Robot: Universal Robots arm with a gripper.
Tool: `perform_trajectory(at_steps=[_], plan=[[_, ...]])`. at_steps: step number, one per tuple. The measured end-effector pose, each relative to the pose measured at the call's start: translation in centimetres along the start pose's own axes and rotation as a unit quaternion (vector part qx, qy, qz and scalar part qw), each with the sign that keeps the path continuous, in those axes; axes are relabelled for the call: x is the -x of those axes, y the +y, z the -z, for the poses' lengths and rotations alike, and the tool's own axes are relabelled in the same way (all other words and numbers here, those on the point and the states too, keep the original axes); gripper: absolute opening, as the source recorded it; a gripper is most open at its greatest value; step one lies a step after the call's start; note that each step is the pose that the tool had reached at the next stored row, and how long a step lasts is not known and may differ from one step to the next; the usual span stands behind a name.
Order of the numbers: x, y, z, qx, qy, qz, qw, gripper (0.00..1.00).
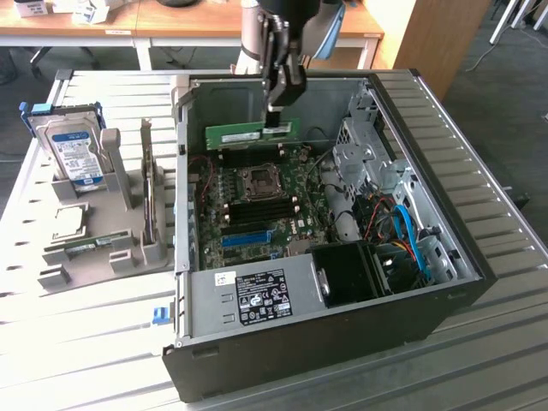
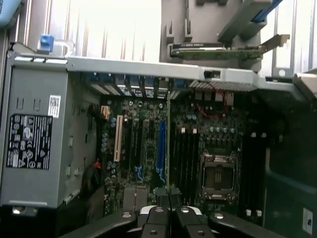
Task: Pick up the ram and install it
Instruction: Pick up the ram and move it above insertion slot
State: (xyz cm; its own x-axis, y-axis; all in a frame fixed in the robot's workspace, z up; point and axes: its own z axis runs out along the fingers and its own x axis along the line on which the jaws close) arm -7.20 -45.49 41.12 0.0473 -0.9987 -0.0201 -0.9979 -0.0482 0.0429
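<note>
Gripper point(image 1: 277, 124) clenched on the ram point(image 1: 240, 135), a thin, flat, narrow green board with a white label. The stick juts sideways from the fingers, above the dense green motherboard point(image 1: 291, 218) inside the open metal case point(image 1: 467, 201).

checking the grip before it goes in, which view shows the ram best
The exterior view: the ram shows its long green face, held by the gripper above the motherboard. The wrist view shows it edge-on, a thin strip running out from the gripper.
</note>
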Motion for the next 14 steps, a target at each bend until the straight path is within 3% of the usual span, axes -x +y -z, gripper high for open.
perform_trajectory(at_steps=[5, 14], plan=[[-0.1, -1.4, 0.07, 0.0001, 0.0001, 0.0, 1.0, 0.12], [-0.1, -1.47, -0.37, 0.0001, 0.0, 0.0, 1.0, 0.12]])
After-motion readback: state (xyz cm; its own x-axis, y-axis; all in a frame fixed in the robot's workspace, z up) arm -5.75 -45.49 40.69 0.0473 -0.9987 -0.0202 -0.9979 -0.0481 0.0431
